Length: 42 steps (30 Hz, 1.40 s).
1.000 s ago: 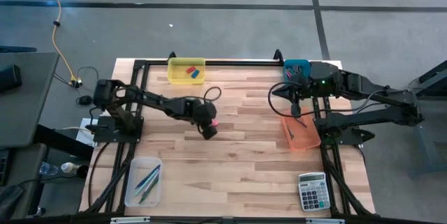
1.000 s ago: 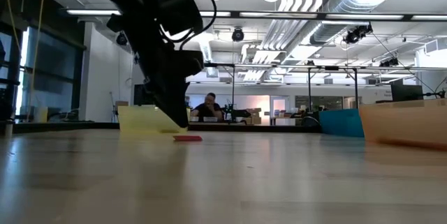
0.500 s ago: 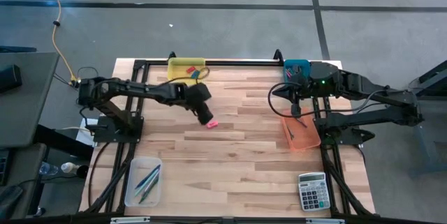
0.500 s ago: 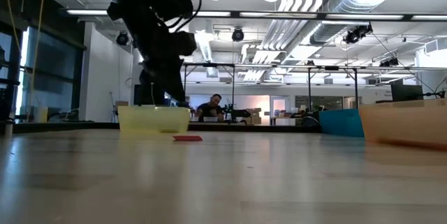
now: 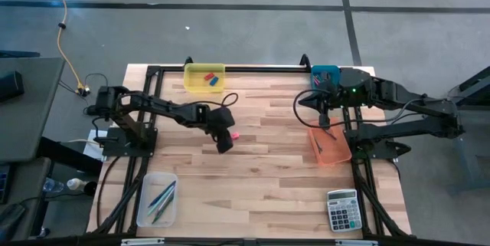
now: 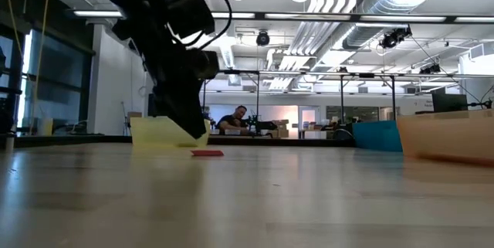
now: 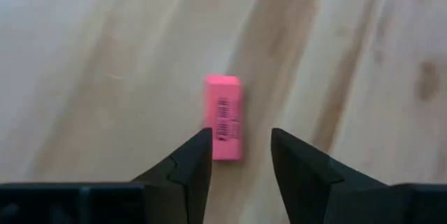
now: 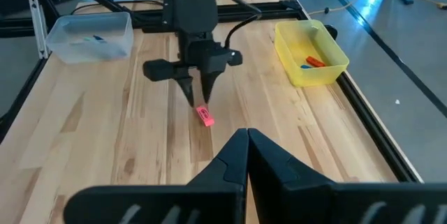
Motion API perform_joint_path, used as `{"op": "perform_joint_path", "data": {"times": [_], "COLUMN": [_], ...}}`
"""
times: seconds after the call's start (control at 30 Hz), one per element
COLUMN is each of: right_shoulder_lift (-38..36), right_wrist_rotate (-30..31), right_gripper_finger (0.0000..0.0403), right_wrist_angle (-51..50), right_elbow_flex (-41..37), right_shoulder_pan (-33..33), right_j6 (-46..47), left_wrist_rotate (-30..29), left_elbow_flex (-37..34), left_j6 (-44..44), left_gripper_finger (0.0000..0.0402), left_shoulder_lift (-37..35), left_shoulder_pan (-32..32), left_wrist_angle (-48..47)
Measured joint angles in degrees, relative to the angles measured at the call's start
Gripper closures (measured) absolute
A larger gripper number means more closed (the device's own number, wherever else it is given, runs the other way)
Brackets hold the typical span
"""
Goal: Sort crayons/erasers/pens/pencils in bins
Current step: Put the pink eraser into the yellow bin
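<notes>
**Left end effector poised over the pink eraser, fingers apart**

High view: the left end effector hangs over the middle-left of the desk, and the pink eraser lies on the bare wood just beside it, peeking out at its far-right edge. The yellow bin, already holding a red and a blue eraser, sits at the far edge beyond it. The right end effector waits high above the desk near the teal bin, well apart, so the left arm is clearly the nearer one.

Low view: the eraser lies flat on the desk, close by the left fingertips; whether they touch it cannot be told from here.

Left wrist view: the two dark fingers are spread and hold nothing. The eraser's near end sits by the gap, shifted toward one finger, its long axis running away from the camera, so the jaws would close across its short width.

Right wrist view: the right fingers are pressed together, empty.
</notes>
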Motion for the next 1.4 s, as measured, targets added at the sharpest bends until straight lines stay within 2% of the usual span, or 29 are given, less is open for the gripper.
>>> {"op": "perform_joint_path", "data": {"times": [0.17,0.37,0.67,0.77,1.07,1.4], "right_shoulder_lift": [0.0,0.0,0.1,0.1,0.1,0.1], "right_wrist_rotate": [0.0,0.0,0.0,0.5,1.5,1.8], "right_gripper_finger": [0.0403,0.0403,0.0403,0.0403,0.0403,0.0403], "right_wrist_angle": [0.2,0.4,0.4,0.4,0.4,0.4], "right_elbow_flex": [0.0,0.0,0.0,0.0,0.0,0.0], "right_shoulder_pan": [0.0,0.0,0.0,0.0,0.0,0.0], "right_j6": [0.0,0.0,0.0,0.0,-0.2,-1.1], "left_wrist_rotate": [-4.0,-0.5,-5.6,-5.7,-5.5,-5.7], "left_elbow_flex": [0.0,0.0,0.3,0.3,0.6,4.9], "left_j6": [1.1,1.9,2.6,4.6,7.6,8.4], "left_gripper_finger": [0.0257,0.0257,0.026,0.0279,0.037,0.0382], "left_shoulder_lift": [0.5,3.7,7.2,7.4,7.2,6.9], "left_shoulder_pan": [0.6,0.2,-0.8,-0.7,-0.6,0.0], "left_wrist_angle": [-0.3,0.8,1.0,1.0,-0.7,-6.1]}}
